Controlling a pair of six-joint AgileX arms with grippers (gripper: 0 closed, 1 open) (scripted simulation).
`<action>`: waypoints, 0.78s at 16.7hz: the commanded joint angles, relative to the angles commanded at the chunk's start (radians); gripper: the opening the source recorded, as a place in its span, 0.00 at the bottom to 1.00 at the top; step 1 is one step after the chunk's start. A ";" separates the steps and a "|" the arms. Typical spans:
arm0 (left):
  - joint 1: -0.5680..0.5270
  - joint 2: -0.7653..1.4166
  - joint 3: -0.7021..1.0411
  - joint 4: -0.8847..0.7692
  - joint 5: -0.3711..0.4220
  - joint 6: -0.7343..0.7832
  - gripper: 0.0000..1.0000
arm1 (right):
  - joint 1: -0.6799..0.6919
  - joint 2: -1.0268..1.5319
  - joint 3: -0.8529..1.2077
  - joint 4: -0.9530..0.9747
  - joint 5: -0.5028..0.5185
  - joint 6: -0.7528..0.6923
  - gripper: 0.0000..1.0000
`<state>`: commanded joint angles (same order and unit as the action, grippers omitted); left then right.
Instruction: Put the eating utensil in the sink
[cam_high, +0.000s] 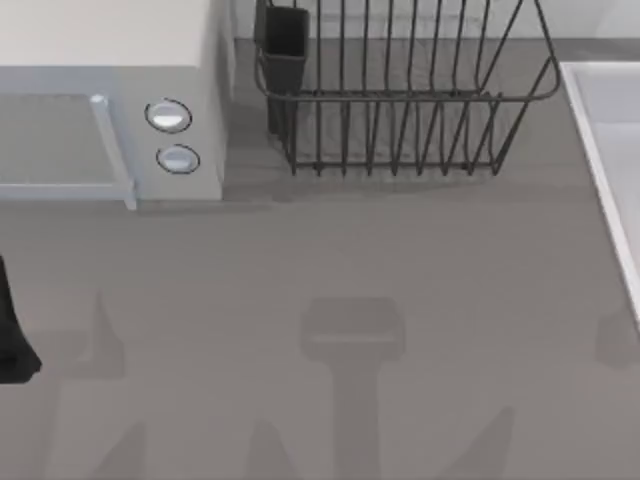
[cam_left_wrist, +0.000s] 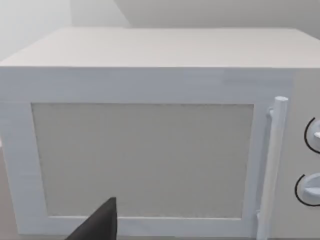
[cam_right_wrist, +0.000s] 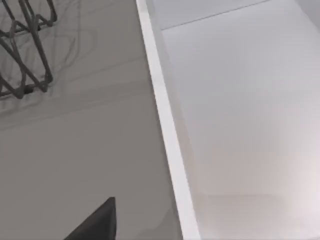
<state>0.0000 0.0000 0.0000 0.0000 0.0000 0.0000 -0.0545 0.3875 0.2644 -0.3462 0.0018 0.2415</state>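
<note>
Sink (cam_high: 600, 130) rim bounds grey table (cam_high: 350, 260) at right.

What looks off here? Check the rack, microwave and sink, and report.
Nothing stands out. The microwave sits square with its door shut, the rack stands upright, and the sink rim looks straight and clean.
</note>
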 joint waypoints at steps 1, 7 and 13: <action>0.000 0.000 0.000 0.000 0.000 0.000 1.00 | -0.010 0.090 0.051 -0.072 -0.001 0.046 1.00; 0.000 0.000 0.000 0.000 0.000 0.000 1.00 | -0.065 0.612 0.347 -0.478 -0.005 0.315 1.00; 0.000 0.000 0.000 0.000 0.000 0.000 1.00 | -0.101 0.896 0.535 -0.719 -0.005 0.481 1.00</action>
<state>0.0000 0.0000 0.0000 0.0000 0.0000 0.0000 -0.1551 1.2834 0.7994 -1.0654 -0.0031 0.7223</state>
